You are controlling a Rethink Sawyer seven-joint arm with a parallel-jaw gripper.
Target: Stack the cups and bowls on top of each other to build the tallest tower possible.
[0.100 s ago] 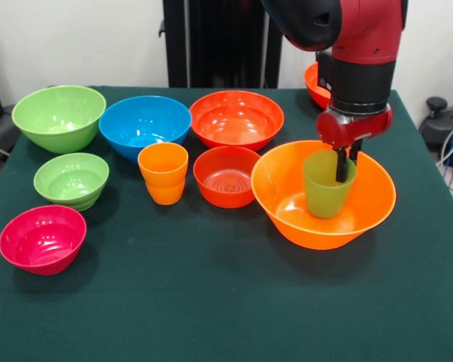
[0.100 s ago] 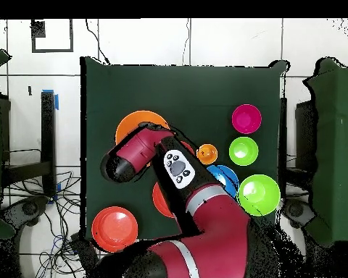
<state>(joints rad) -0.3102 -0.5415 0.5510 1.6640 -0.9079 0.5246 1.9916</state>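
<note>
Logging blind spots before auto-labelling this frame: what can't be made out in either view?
- Translucent green plastic cup in the largest orange bowl: overhead, the red and black arm covers it.
- Gripper: front view shows fingers at the cup's rim; actual grip unclear.
- Orange bowl behind the arm: front view, mostly hidden.
- Red-orange bowls: overhead, largely under the arm.

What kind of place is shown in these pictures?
Probably a robotics lab or test room, not a home. A red robot arm works at a table covered in dark green cloth, loose cables lie on a pale tiled floor, and more tables stand alongside.
</note>
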